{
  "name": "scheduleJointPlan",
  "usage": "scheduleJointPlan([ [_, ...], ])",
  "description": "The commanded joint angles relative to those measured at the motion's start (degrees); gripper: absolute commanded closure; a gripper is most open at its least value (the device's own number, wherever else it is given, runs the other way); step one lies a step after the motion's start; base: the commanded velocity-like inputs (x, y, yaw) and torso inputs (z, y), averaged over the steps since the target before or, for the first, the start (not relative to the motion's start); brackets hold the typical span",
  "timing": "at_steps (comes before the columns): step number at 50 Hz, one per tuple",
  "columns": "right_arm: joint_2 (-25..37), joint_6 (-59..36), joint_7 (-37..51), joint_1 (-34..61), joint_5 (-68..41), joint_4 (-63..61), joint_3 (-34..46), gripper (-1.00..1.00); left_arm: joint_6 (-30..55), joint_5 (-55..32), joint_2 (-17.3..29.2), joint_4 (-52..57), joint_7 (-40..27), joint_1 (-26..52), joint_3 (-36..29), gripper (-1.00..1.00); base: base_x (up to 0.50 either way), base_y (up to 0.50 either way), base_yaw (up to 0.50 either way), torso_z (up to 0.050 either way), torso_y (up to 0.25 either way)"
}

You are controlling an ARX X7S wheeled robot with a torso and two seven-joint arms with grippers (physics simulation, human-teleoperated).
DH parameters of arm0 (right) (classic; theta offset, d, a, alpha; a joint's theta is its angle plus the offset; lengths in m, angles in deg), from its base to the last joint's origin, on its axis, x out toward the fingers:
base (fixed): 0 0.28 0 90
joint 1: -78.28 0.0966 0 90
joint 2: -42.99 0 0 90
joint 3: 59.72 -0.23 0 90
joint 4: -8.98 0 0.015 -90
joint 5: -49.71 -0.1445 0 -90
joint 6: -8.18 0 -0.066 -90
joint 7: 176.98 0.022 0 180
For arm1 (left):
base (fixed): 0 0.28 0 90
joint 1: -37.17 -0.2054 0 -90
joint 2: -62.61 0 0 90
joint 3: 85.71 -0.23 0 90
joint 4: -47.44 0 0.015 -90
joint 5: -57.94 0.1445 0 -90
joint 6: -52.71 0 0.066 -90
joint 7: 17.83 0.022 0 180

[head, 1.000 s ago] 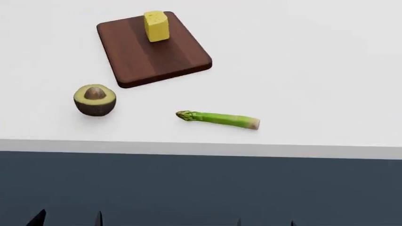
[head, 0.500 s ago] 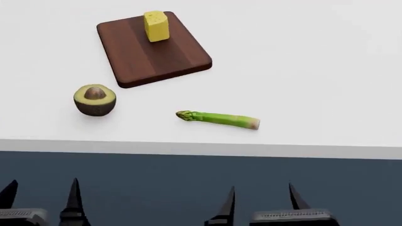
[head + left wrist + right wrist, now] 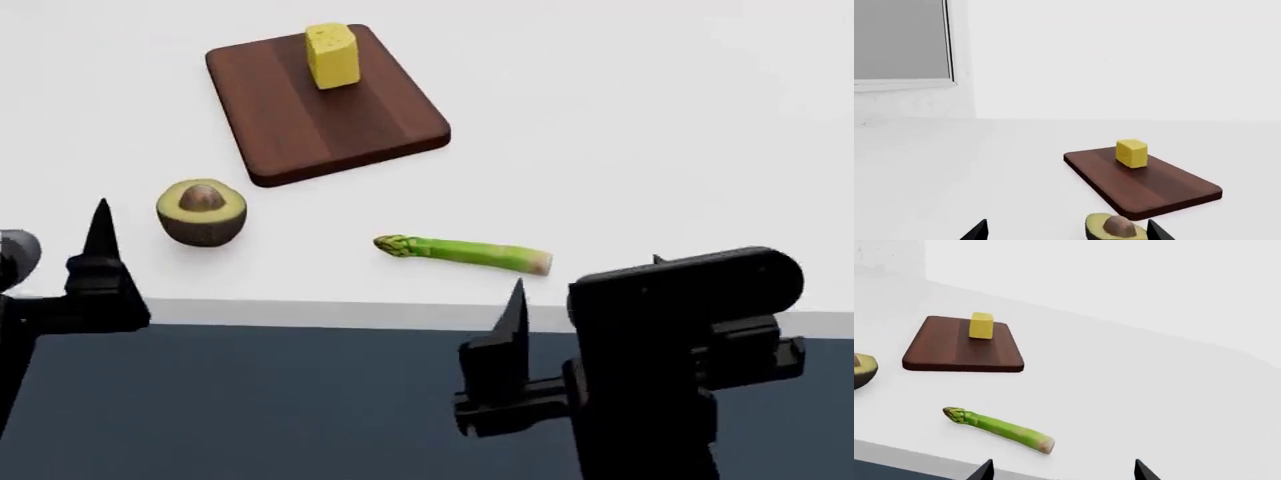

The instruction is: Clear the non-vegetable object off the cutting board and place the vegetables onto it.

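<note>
Head view: cheese [image 3: 332, 56] sits on the board [image 3: 320, 115], well beyond both grippers. Left gripper [image 3: 1064, 232] and right gripper [image 3: 1063, 470] are spread, empty. Risk: right gripper clips the asparagus [image 3: 463, 252] just ahead, rolling it off the table edge.

A simulated kitchen-like setting is shown. A plain white counter [image 3: 667, 130] with a dark front face below its edge is seen, backed by a bare white wall [image 3: 1121, 55]. A grey window pane [image 3: 899, 39] in a white frame is set into the wall. On the counter, a dark wooden cutting board [image 3: 320, 115] and 3 food items are laid out: cheese [image 3: 332, 56], avocado half [image 3: 202, 211] and asparagus [image 3: 463, 252].
</note>
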Motion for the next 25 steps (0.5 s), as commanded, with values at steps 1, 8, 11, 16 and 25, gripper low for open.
scheduleJointPlan([
  [1, 9.5, -13.6, 12.2, 17.6, -27.8, 5.8, -7.1, -1.0, 1.7, 0.6, 1.1, -12.7, 1.3, 15.8, -0.5, -1.0, 0.0, 0.0, 0.0, 0.0, 0.0],
  [8, 17.8, -12.9, 32.3, 28.7, -62.3, 19.8, -7.2, -1.0, 1.5, 2.4, -0.6, -28.9, 1.9, 29.5, -2.5, -1.0, 0.0, 0.0, 0.0, 0.0, 0.0],
  [11, 20.7, -12.1, 30.4, 34.0, -59.9, 24.7, -1.9, -1.0, -1.6, 3.7, -1.3, -36.3, 1.8, 35.3, -2.9, -1.0, 0.0, 0.0, 0.0, 0.0, 0.0],
  [16, 23.8, -7.6, 23.0, 40.9, -54.5, 32.1, 5.7, -1.0, -2.6, 4.6, -1.9, -41.9, 3.8, 41.0, -5.3, -1.0, 0.0, 0.0, 0.0, 0.0, 0.0],
  [25, 23.7, -4.9, 14.8, 51.3, -49.5, 43.7, 13.5, -1.0, -1.4, 4.1, -3.5, -53.2, 8.4, 50.4, -7.8, -1.0, 0.0, 0.0, 0.0, 0.0, 0.0],
])
